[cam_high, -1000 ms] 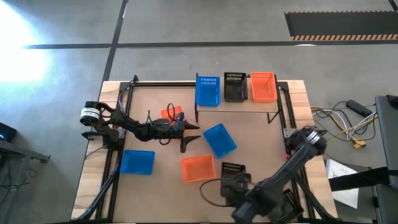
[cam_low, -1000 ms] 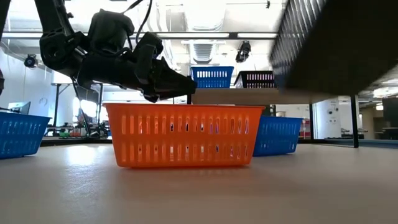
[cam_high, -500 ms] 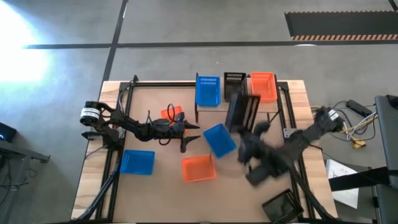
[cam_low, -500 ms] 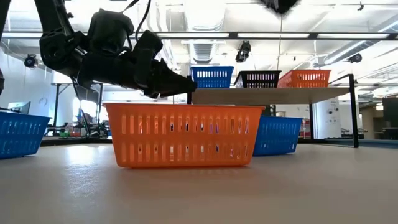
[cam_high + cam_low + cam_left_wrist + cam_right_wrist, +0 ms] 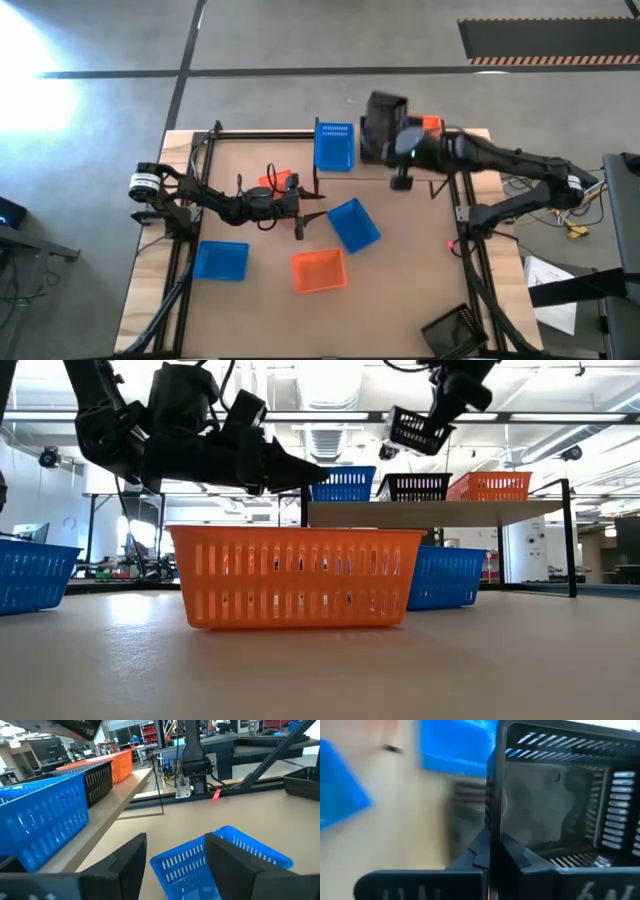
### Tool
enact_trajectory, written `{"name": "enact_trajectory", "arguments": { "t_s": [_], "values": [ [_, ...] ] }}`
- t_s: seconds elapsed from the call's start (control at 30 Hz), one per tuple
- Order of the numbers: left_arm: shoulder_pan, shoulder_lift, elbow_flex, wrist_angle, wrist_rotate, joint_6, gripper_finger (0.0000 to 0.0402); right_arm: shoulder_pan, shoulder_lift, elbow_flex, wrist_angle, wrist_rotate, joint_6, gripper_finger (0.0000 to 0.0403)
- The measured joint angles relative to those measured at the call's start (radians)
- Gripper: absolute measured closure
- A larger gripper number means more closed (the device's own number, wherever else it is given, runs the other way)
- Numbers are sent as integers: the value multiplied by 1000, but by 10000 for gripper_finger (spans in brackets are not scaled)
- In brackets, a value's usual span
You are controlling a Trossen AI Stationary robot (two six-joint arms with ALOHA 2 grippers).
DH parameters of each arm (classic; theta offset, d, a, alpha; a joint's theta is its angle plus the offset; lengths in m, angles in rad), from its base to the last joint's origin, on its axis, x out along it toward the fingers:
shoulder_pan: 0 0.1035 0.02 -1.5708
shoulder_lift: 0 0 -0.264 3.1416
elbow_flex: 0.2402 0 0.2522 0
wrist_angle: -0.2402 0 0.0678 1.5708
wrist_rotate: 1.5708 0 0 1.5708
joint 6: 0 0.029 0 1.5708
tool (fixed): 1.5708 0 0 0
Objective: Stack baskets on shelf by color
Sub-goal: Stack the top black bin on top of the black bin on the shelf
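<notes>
At the table's left near edge lies a blue basket (image 5: 220, 260). The left gripper (image 5: 300, 226) hovers mid-table, fingers (image 5: 125, 862) parted and empty, just left of a tilted blue basket (image 5: 353, 224); an orange basket (image 5: 319, 271) lies nearer. The light-wood shelf (image 5: 400, 172) at the far side carries a blue bin (image 5: 334, 146), a black bin (image 5: 418, 487) and an orange bin (image 5: 489, 486). The right gripper (image 5: 385, 135) holds a black perforated basket (image 5: 381, 126) by its wall, tilted, in the air above the shelf's black bin.
</notes>
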Motion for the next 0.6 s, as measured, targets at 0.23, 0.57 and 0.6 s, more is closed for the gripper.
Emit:
{"name": "enact_trajectory", "arguments": {
  "t_s": [0.23,0.57,0.6],
  "values": [
    [0,0,-4,-3,0,-4,217,-117,53,7,-12,-185,-77,394],
    [-1,0,-4,-3,0,-35,217,-120,133,58,-137,-184,-101,394],
    [-1,0,-4,-3,0,-39,217,-120,134,65,-138,-184,-93,394]
  ]
}}
